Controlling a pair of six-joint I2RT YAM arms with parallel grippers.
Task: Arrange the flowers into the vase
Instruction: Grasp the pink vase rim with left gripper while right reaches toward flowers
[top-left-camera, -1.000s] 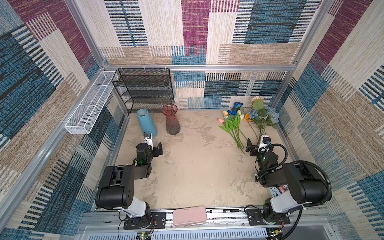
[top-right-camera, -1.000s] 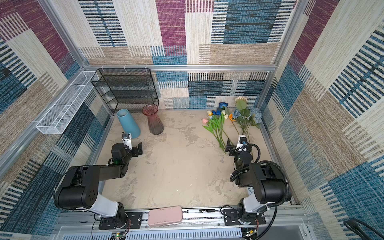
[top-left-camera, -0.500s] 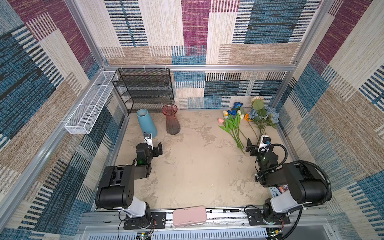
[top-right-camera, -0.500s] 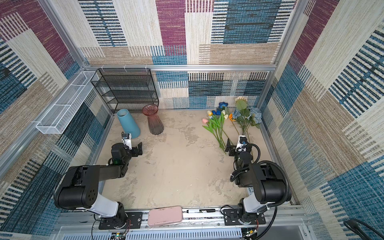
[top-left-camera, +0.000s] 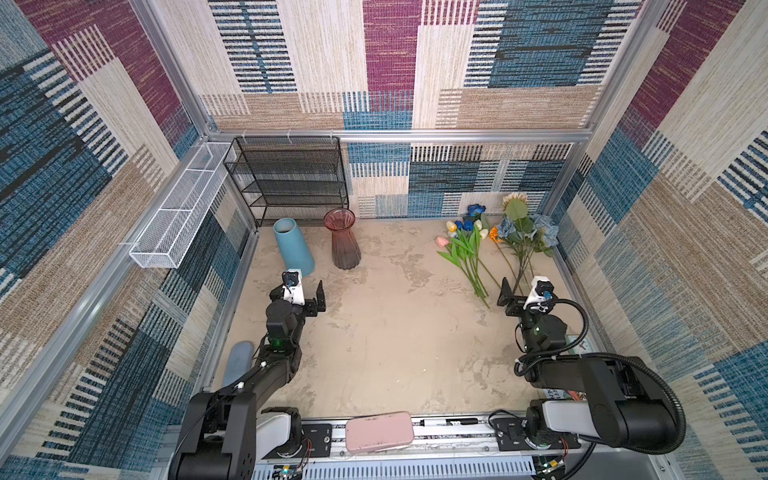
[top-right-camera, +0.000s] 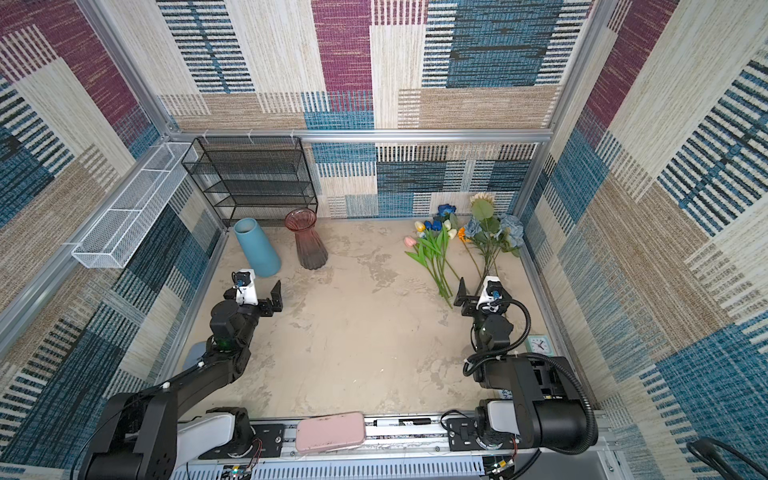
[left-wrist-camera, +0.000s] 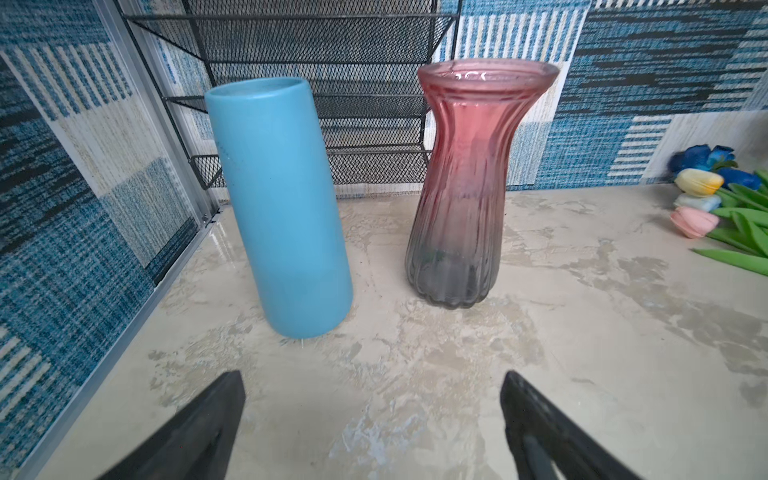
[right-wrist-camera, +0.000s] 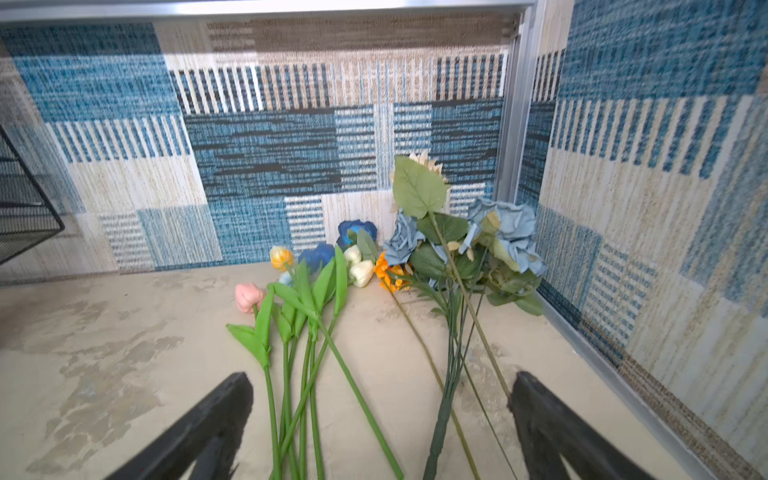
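Taking the far wall in both top views as 12 o'clock, the flowers (top-left-camera: 471, 257) lie flat on the table (top-left-camera: 395, 340) in its 1 o'clock corner. Their blooms point toward the wall and their stems run back toward 6 o'clock. They form two loose groups. On the 9 o'clock side are tulips (top-right-camera: 434, 249) with bright green stems and pink, yellow, cream and blue heads. On the 3 o'clock side, close to the side wall, is a darker leafy bunch (top-left-camera: 521, 235) with dusty-blue blooms, an orange one and a pale sunflower.

The right pincer (top-left-camera: 519, 291) sits at the cut ends of the stems, with the blooms at its 12 o'clock. It is spread wide and holds nothing. In the right wrist view the stem ends of both groups show between its two fingers (right-wrist-camera: 208, 428). The fingers are well above the stems and touch none of them.

The left pincer (top-left-camera: 303, 291) is at the table's 9 o'clock side, also spread and empty. At its 12 o'clock stand a blue vase (top-left-camera: 293, 249) and a pink glass vase (top-left-camera: 345, 243), side by side but apart, in front of a black wire rack (top-left-camera: 291, 178). The flowers lie well apart from both vases, at their 3 o'clock.
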